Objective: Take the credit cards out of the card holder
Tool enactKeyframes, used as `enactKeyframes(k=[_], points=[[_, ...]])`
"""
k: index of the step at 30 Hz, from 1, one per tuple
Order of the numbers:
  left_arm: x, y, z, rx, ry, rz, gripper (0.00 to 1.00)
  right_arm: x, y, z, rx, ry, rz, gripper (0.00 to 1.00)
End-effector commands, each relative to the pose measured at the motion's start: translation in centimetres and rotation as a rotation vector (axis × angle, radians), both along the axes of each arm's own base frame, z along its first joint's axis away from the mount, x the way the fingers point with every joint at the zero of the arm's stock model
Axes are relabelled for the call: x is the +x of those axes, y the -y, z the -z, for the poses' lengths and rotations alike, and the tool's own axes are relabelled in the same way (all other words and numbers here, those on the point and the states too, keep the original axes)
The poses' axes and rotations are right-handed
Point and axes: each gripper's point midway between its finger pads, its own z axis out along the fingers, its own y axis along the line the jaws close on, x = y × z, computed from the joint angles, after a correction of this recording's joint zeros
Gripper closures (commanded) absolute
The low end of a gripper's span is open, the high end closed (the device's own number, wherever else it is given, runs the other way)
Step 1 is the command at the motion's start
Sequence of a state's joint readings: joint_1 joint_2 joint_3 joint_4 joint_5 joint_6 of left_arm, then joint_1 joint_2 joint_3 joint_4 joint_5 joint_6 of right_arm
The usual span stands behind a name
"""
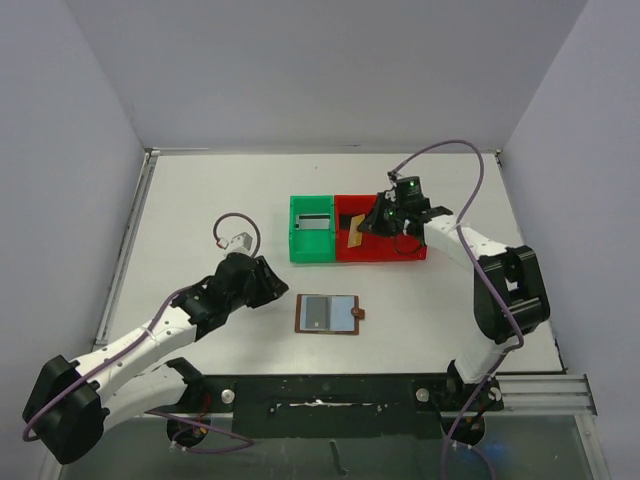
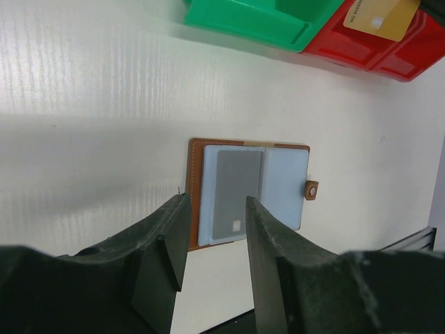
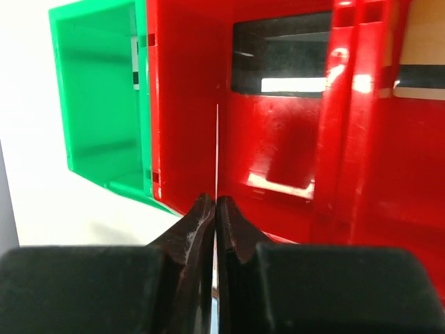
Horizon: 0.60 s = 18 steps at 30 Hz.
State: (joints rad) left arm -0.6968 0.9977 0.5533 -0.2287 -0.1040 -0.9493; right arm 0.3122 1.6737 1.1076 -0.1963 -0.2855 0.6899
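The right gripper point(image 3: 214, 202) is clamped on a thin edge-on plastic card point(image 3: 217, 153) over the red plastic bin point(image 3: 278, 139): release low, inside the walls. The open brown leather wallet point(image 1: 328, 314), grey card point(image 2: 236, 195) pocketed, lies at its 7 o'clock; left gripper point(image 2: 217, 205) hovers, jaws apart.

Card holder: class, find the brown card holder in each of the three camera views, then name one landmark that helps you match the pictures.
Top external: the card holder lies open on the table, near the centre, on the near side of the two bins.
Left wrist: the card holder lies open in the middle of the picture.
Right wrist: just a sliver of the card holder shows between the fingers, at the bottom centre.
Shared landmark: the green bin, seen in all three views.
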Motion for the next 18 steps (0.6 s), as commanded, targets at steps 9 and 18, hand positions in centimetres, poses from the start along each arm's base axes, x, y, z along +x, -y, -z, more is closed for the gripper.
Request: enactKeyframes(k=[9,18], points=[[0.6,-0.9,-0.5,-0.018,0.005,-0.039,0.63,1.1,-6.7,-2.0,0.031,0.064,-0.143,1.00],[0.5,-1.1,-0.6,-0.025,0.011,-0.042,0.63,1.2,-5.5,-3.8,-0.018,0.121,-0.153,1.00]])
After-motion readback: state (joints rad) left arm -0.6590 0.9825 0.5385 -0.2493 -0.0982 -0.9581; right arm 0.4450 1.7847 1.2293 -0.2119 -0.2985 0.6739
